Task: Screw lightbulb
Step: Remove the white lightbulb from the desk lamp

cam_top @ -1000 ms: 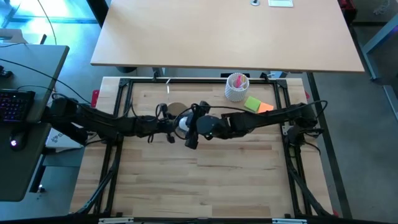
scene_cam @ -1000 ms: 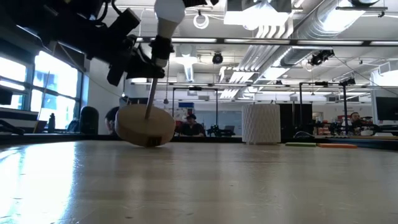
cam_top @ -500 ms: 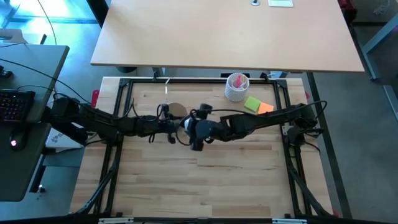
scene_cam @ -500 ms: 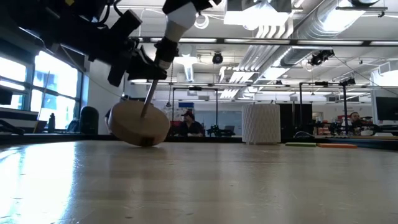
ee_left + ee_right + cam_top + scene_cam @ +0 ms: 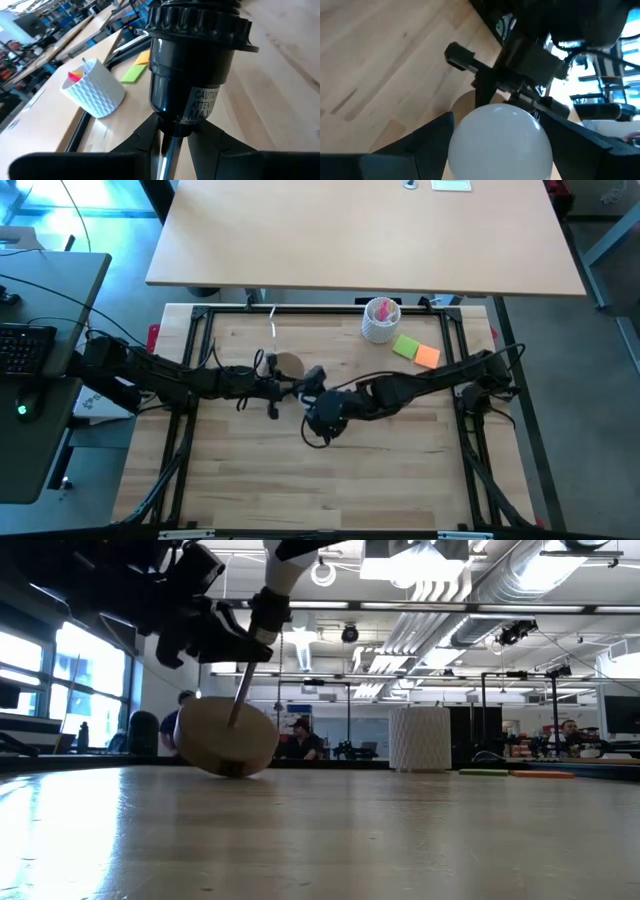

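The white lightbulb [image 5: 500, 142] sits in the black socket [image 5: 192, 60] at the top of a thin metal rod [image 5: 241, 700] on a round wooden stand [image 5: 224, 738]. The stand is tipped and rests on the lower edge of its base [image 5: 233, 770]. In the low view the lightbulb [image 5: 284, 562] shows at the top edge. My left gripper [image 5: 283, 386] is shut on the rod under the socket. My right gripper [image 5: 308, 388] holds the lightbulb and hides it in the high view. My left gripper pinches the rod [image 5: 167, 150] between its two fingers, just under the socket. The fingers [image 5: 142, 142] come level from the table's left and lie across the rod. The stand leans in the hold, its base edge on the table. My right gripper holds the lightbulb's round glass [image 5: 470, 135] between its two fingers [image 5: 427, 137], one on each side. It comes from the table's right and from above. The lightbulb sits in the socket, tilted with the stand.
A white ribbed cup [image 5: 381, 320] with pink contents stands at the back right, with green [image 5: 407, 346] and orange [image 5: 427, 356] pads beside it. The near half of the wooden tabletop [image 5: 330, 470] is bare wood. People show in the room beyond.
My right gripper has turned about the lightbulb, and its wrist has swung toward the table's near edge. The stand has tipped a little further, its top leaning over while its base edge stays on the table. My left gripper keeps its hold on the rod.
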Controlling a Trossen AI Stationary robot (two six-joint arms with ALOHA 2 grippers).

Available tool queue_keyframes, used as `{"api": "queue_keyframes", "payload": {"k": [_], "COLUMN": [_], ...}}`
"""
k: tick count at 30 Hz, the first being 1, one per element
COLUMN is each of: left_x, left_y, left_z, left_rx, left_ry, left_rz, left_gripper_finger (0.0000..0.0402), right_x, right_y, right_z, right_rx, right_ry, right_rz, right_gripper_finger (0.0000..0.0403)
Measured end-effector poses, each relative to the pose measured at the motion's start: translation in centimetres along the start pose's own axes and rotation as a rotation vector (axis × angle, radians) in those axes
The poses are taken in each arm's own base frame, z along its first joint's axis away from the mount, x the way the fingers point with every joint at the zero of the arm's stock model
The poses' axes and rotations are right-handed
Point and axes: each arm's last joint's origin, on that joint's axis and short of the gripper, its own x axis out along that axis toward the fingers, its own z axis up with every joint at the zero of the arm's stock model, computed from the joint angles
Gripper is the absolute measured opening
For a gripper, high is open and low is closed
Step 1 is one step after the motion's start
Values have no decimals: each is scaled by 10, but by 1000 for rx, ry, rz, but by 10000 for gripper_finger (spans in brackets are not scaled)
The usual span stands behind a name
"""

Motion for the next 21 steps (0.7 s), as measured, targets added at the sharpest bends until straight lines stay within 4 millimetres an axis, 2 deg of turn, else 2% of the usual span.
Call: {"api": "queue_keyframes", "payload": {"k": [13,17,21], "left_x": [1,1,1], "left_y": [2,2,2], "left_z": [-1,-1,-1], "left_rx": [-26,-33,-36], "left_ry": [-7,-5,-4], "left_rz": [-14,-12,-9], "left_gripper_finger": [72,72,72], "right_x": [-14,-29,-41], "right_y": [5,2,1], "right_z": [21,32,36], "right_rx": [238,404,652], "right_ry": [-43,-50,-37], "right_rz": [-132,-211,-242], "right_gripper_finger": [290,290,290]}}
